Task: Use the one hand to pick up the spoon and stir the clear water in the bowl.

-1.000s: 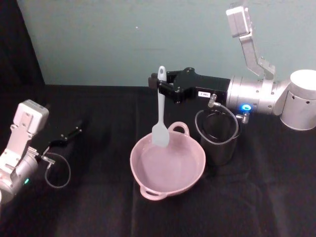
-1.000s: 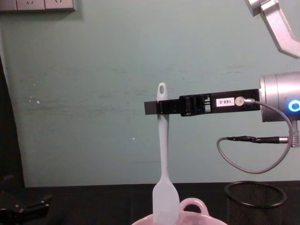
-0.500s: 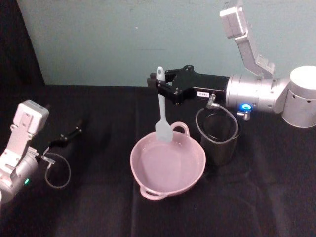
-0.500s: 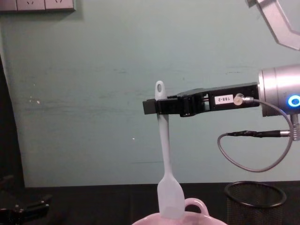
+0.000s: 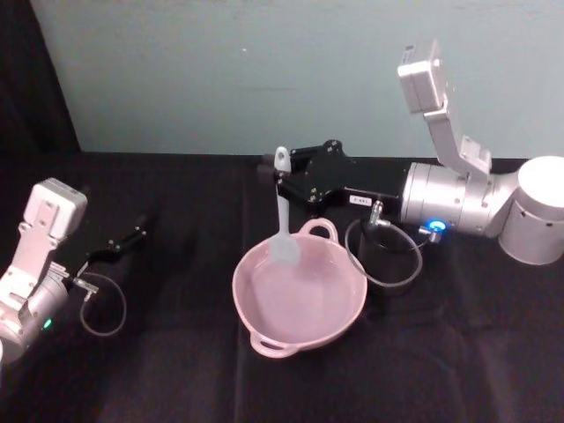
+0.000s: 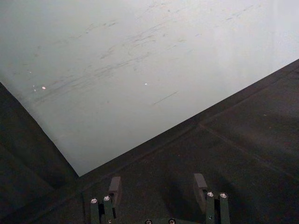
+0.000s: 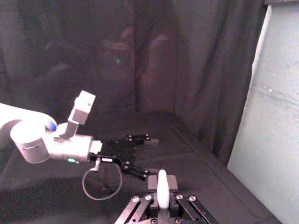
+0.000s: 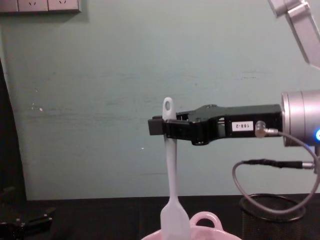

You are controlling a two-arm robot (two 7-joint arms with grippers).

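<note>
The right gripper (image 5: 275, 176) is pinching the spoon (image 5: 283, 220) tightly just under its handle hole, so the blade is hanging straight below it over the pink bowl (image 5: 264, 339), seemingly poised to stir, while the left gripper (image 5: 132, 236) is idling, fingers spread, well apart.

A black mesh cup (image 8: 255, 227) is standing on a black cloth (image 5: 176, 370) that is covering the whole table, towards its right side. A pale teal wall (image 5: 220, 70) is rising behind the table, with a dark curtain (image 5: 26, 88) hanging at its left end. White wall sockets (image 8: 47, 5) are sitting high up on the wall at the left.
</note>
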